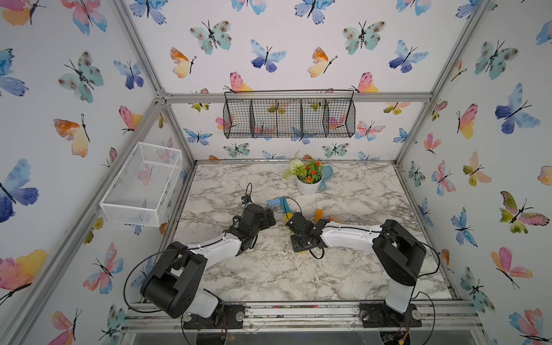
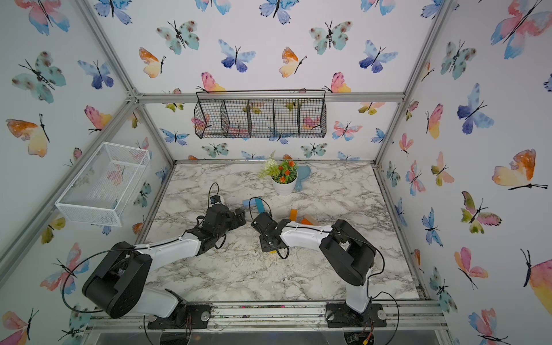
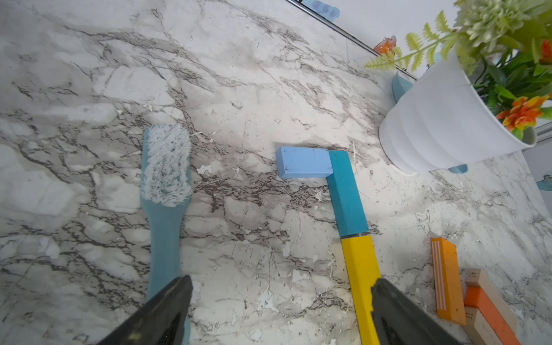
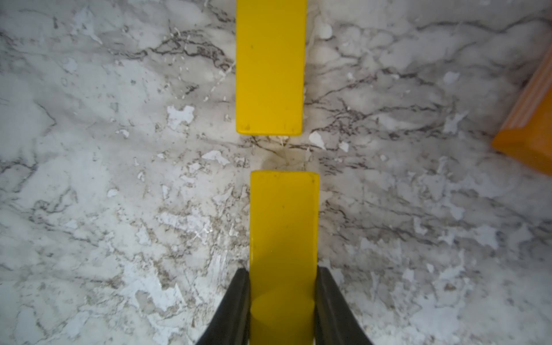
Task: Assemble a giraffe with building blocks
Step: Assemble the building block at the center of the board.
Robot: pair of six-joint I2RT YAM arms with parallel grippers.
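Right end effector (image 4: 283,271): nearest the lens in the right wrist view, pinched narrow on the long sides of the held yellow bar (image 4: 283,221).
Held yellow bar: flat, glossy and rectangular. Its free end faces the end of the laid yellow bar (image 4: 270,68) across a gap of bare surface, slightly out of line.
Giraffe (image 3: 346,194): the light-blue bar (image 3: 303,161) lies crosswise against the side of the teal bar (image 3: 348,209) at its far end. The teal bar meets the laid yellow bar end to end.
Where: about the middle of the surface (image 1: 298,277), somewhat nearer the far edge than the near one.
Count: one light blue, one teal, two yellow, two orange, two plain wood, so eight bars. Also one brush (image 3: 165,179) and one potted plant (image 3: 442,125).
Spare bars: the grooved orange bar (image 3: 446,280) lies alone. Just beside it the plain orange bar (image 3: 490,313) rests with the two wood bars (image 3: 478,277), on the right-edge side of the figure.
Left end effector (image 3: 280,282): spread wide and holding nothing, over bare surface between the brush handle and the laid yellow bar.
Arms: the left arm (image 1: 221,245) and right arm (image 1: 349,236) rise from the near edge, with forearms low and stretched toward the middle.
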